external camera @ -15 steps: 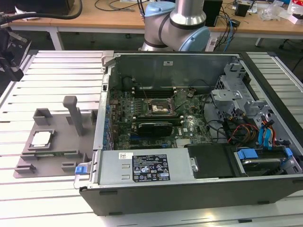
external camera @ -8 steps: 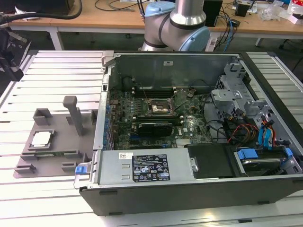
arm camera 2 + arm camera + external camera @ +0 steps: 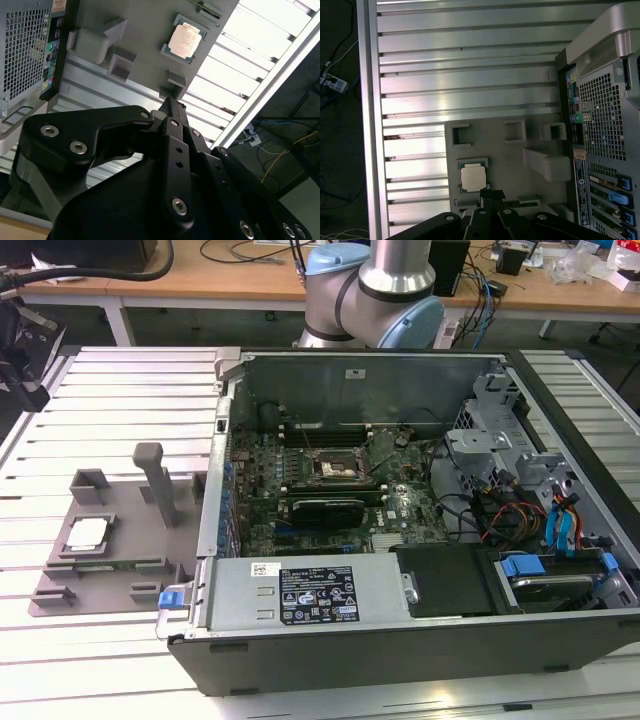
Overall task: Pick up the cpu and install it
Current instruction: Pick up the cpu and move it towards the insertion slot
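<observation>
The cpu [image 3: 87, 533] is a small square chip with a silvery top. It lies flat in a recess of the grey fixture plate [image 3: 120, 575], on the exterior view's left, beside the open computer case [image 3: 400, 640]. Both wrist views look down on the cpu [image 3: 186, 41] [image 3: 473, 177] from above. My black gripper [image 3: 167, 102] [image 3: 492, 196] hangs well above the plate, its tip close to the chip in both wrist views but not touching it. Its fingers are shut with nothing between them. The black cpu socket [image 3: 335, 468] with its metal frame sits on the motherboard inside the case.
The fixture plate carries an upright post [image 3: 152, 475] and several raised blocks. The case's rear panel [image 3: 600, 125] stands beside the plate. A slatted aluminium table [image 3: 130, 390] lies under everything. The arm's base [image 3: 375, 295] is behind the case. Cables and drive bays [image 3: 540, 510] crowd the case's right.
</observation>
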You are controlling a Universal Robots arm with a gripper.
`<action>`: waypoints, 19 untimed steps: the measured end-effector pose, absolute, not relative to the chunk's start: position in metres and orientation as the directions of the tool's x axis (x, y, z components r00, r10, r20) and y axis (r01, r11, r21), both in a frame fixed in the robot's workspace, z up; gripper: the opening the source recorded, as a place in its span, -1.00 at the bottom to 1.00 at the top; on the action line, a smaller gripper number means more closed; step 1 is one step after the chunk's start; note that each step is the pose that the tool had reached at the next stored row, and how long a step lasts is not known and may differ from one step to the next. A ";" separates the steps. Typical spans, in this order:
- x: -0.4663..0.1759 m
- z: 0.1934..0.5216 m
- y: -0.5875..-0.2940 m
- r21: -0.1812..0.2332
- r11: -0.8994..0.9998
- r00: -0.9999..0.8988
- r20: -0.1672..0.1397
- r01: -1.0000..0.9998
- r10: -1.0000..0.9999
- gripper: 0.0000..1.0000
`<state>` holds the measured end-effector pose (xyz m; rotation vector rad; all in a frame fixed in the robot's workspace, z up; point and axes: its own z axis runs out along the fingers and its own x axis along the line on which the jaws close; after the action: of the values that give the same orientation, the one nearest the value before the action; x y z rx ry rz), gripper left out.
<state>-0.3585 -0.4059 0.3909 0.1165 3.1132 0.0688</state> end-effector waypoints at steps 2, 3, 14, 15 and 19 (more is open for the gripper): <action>-0.359 0.391 -0.406 0.045 0.996 -0.997 -0.024 0.074 0.075 -0.53; -0.359 0.391 -0.406 0.045 0.996 -0.997 -0.024 0.074 0.075 -0.29; -0.359 0.388 -0.406 -0.017 1.000 -1.000 -0.028 0.012 0.011 0.21; -0.359 0.386 -0.406 -0.017 1.000 -1.000 -0.028 0.012 0.011 0.21; -0.359 0.379 -0.406 -0.017 1.000 -1.000 -0.028 0.012 0.011 0.21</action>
<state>-0.3588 -0.4057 0.3787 0.0180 3.1137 -0.0265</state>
